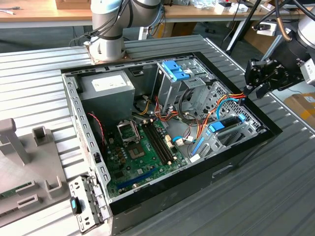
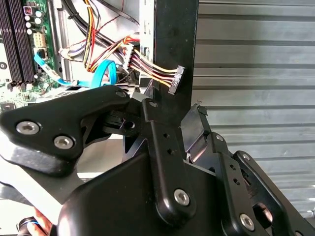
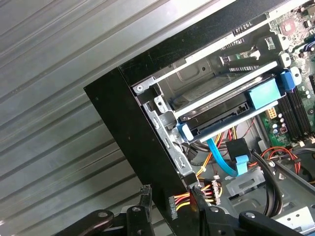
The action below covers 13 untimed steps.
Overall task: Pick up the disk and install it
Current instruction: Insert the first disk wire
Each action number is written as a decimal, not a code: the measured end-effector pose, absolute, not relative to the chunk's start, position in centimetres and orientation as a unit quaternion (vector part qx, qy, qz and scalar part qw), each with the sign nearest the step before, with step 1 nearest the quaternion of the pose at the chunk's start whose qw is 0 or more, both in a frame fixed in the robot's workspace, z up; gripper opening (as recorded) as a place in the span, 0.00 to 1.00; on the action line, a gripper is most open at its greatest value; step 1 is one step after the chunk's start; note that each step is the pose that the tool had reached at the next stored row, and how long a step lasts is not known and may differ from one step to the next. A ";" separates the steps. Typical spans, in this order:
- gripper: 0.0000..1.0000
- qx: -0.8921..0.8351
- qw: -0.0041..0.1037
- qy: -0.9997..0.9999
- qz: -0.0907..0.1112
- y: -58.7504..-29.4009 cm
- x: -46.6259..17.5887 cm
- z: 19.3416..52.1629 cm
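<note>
The disk (image 1: pixel 227 124), a dark slab in a bright blue carrier, lies in the drive bay at the case's corner toward the exterior view's right. In the first wrist view the disk (image 3: pixel 221 117) sits under a silver bar, its blue carrier tab (image 3: pixel 263 93) toward the motherboard. My black gripper (image 1: pixel 253 90) hovers just outside the case wall, up and to the right of the disk and apart from it. In both wrist views the gripper (image 3: pixel 170 197) (image 2: pixel 172 110) is open, holding nothing, and its fingers (image 3: pixel 144 195) frame the black case wall.
The open computer case (image 1: pixel 246 147) lies on a ribbed metal table (image 1: pixel 275 196). A loose power connector (image 3: pixel 176 202) on yellow and red wires hangs by the wall near my fingers. A tall metal cage (image 1: pixel 170 91) with a blue clip, a power supply (image 1: pixel 106 88) and a grey fixture (image 1: pixel 19 162) stand farther off.
</note>
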State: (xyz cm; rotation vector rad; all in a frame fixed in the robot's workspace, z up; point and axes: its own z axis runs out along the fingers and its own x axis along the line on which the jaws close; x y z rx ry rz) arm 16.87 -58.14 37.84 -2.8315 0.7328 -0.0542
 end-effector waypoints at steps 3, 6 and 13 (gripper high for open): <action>0.44 -0.962 0.110 0.249 -0.018 -58.1 16.9 37.6; 0.44 -0.962 0.112 0.248 -0.017 -58.1 16.9 37.3; 0.44 -0.961 0.119 0.248 -0.016 -58.1 17.4 36.3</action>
